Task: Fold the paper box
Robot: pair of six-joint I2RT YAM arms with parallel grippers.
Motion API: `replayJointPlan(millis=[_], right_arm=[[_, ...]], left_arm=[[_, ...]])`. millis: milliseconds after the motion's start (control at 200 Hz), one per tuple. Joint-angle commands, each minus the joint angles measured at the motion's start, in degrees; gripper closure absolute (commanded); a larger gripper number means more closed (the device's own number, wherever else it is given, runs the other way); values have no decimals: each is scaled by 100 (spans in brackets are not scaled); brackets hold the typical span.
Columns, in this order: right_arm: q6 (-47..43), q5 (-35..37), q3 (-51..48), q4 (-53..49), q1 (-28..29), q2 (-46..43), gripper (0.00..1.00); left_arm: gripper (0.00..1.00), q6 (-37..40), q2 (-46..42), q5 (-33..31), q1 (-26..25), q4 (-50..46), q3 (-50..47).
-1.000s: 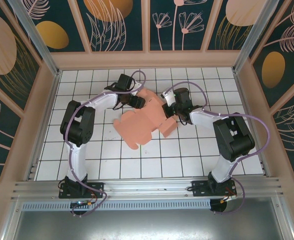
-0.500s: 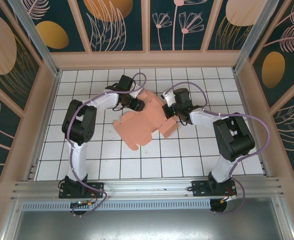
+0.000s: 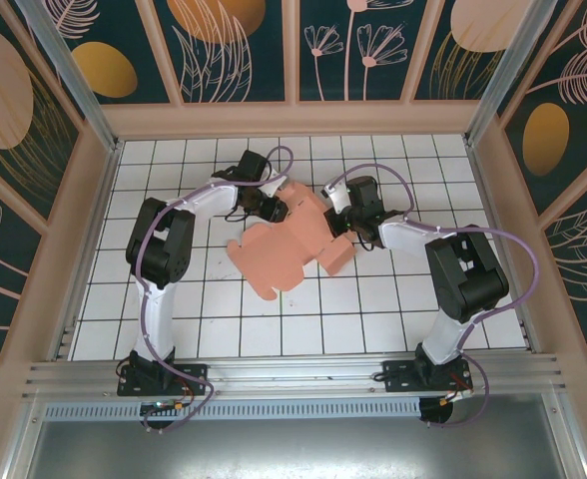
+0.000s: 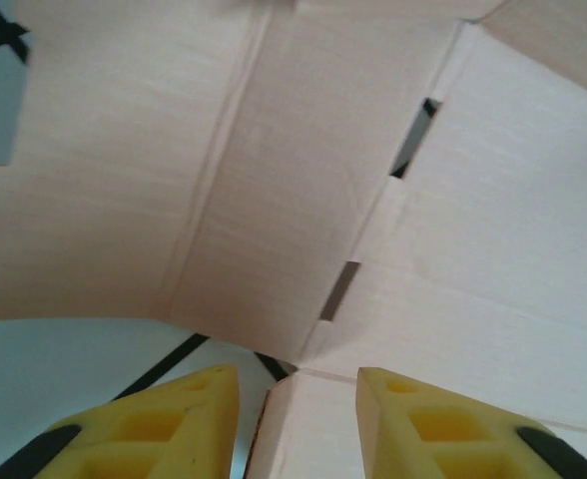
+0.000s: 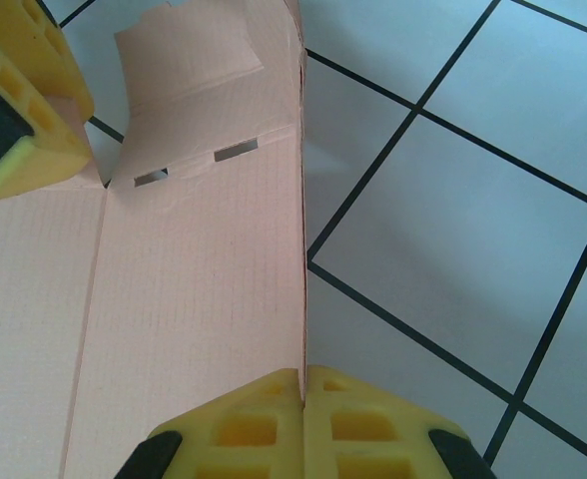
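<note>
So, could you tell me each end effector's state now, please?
Left end effector: open around a box flap.
Right end effector: closed on the box.

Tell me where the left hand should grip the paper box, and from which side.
Probably the flap on the far-left edge of the paper box, taken edge-on from outside: thin card, sitting between the open fingers of the left hand.

Salmon-pink paper box on a white table gridded in black
Yellow left end effector and right end effector; dark teal walls with peach plant motifs
</note>
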Motion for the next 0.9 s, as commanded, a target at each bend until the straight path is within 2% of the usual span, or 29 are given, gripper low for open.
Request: replayJointPlan(millis=[0,140,225,390,595,650,891], right_arm=[[-98,102,79,-66,-35,-94,100],[-94,128,81,-68,-35,-87,100],[-116,169,92,-79,-31,-51,100],[-116,185,136,-103,-36,15,100],[-112,209,167,-148,-7,82,100],[-115,239,184,-172,7,86,100],[-134,271,203,-199,35,75,100]], left_arm=[[65,5,-235,501,21,-128,-106],[64,-98,-269,514,14,-117,-291],[59,-45,-446,805,-45,-60,-504],[54,-189,-626,838,-89,209,-880],[65,-571,-512,1240,-99,572,-1002],[71,-636,-461,1282,-101,616,-994],[71,-897,-41,768,-100,539,-927]])
